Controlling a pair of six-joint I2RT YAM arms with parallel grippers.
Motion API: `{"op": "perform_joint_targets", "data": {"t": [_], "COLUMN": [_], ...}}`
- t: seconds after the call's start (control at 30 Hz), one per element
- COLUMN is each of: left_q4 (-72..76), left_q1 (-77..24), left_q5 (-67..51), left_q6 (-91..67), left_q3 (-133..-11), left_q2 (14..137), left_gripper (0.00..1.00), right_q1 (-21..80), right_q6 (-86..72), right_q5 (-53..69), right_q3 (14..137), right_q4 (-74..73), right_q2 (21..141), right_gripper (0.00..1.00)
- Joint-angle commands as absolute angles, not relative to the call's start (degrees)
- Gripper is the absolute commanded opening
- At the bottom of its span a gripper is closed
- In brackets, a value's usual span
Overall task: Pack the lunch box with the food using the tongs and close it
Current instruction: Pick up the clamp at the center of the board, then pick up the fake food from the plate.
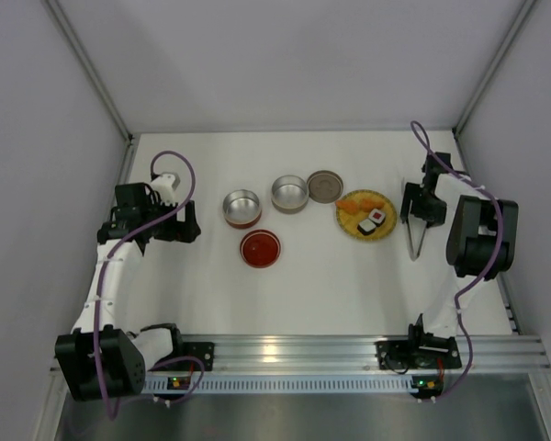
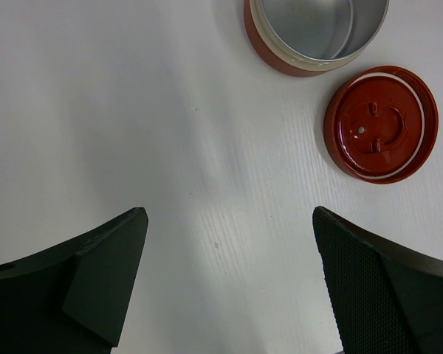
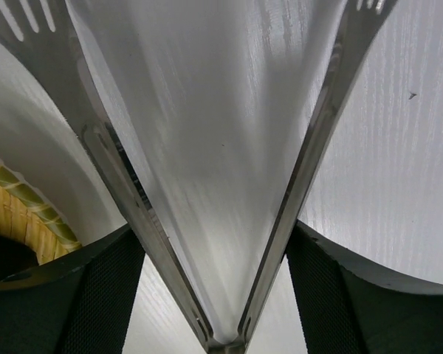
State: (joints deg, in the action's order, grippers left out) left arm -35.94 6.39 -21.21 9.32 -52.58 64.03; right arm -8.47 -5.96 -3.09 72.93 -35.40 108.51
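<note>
At the left of the top view we are seeing the left gripper (image 2: 229,287) hanging spread wide over bare table, holding nothing. Moving rightward, the round red metal lunch-box tin (image 1: 242,209) and its red lid (image 1: 260,248) are lying apart, and the orange chunks and white rolls of food (image 1: 372,220) are sitting on the round yellow woven plate (image 1: 340,216).

Just right of the plate, the slim silver metal tongs (image 3: 114,166) are lying flat on the table. Their long axis is running up and down the frame, and the joined end appears to be pointing to the lower edge, with the forked tips toward the top.

We are judging them light, springy and slippery. A hold low on both arms, near the joint, would keep some squeeze in reserve.

The right gripper (image 3: 213,232) is straddling them there, a pad at the outer side of each arm. We cannot tell whether the pads are pressing.
</note>
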Motion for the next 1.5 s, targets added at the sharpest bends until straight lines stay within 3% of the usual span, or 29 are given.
{"op": "perform_joint_targets", "data": {"t": [0.0,0.3,0.53,0.97,1.47], "left_q4": [-33.0,-33.5,-33.6,-32.9,-35.9], "left_q1": [6.7,6.7,6.7,6.8,6.6], "left_q5": [-22.1,-21.9,-22.5,-22.7,-32.8], "left_q6": [9.3,9.7,9.6,10.2,13.6], "left_q3": [-51.9,-51.9,-52.1,-51.9,-54.1], "left_q2": [64.3,64.0,63.7,62.5,59.7], "left_gripper": [0.98,0.98,0.98,0.98,0.98], "right_q1": [-8.1,-9.6,-13.1,-15.0,-14.3], "right_q6": [-5.2,-1.9,5.7,19.9,32.7], "right_q5": [-3.2,-1.6,5.0,19.2,34.3], "right_q3": [74.0,73.2,75.3,84.7,92.7], "right_q4": [-35.2,-37.5,-42.1,-55.9,-69.1], "right_q2": [110.7,105.9,98.9,92.9,86.5], "right_gripper": [0.7,0.45,0.36,0.26,0.29]}}
